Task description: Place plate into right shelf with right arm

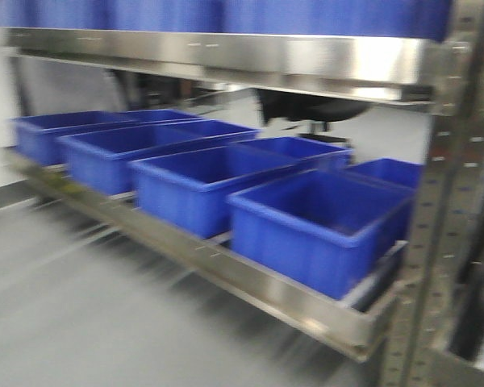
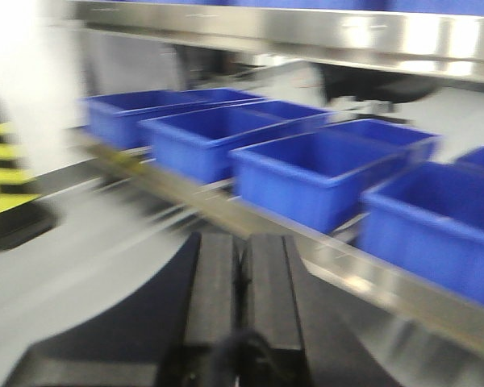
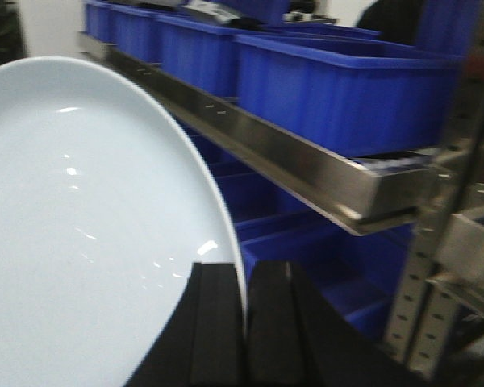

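Between the clenched fingers of the right hand [image 3: 244,278] sits the rim of the plate [image 3: 89,218], its face spreading toward 10 o'clock — edge-on to the grip. The right shelf [image 3: 306,165] lies past the upright, at the right edge, so the carry likely goes rightward; the left hand [image 2: 242,242] is closed on nothing.

The right gripper [image 3: 244,282] is pinching the lower rim of the white plate [image 3: 81,242], a black finger pressing on each side of the edge. The plate is filling the left of the view. Beside it, the left shelf [image 3: 306,173] is slanting across, blue bins [image 3: 347,89] sitting along its steel rail's front edge, a perforated upright [image 3: 419,274] standing at the near corner
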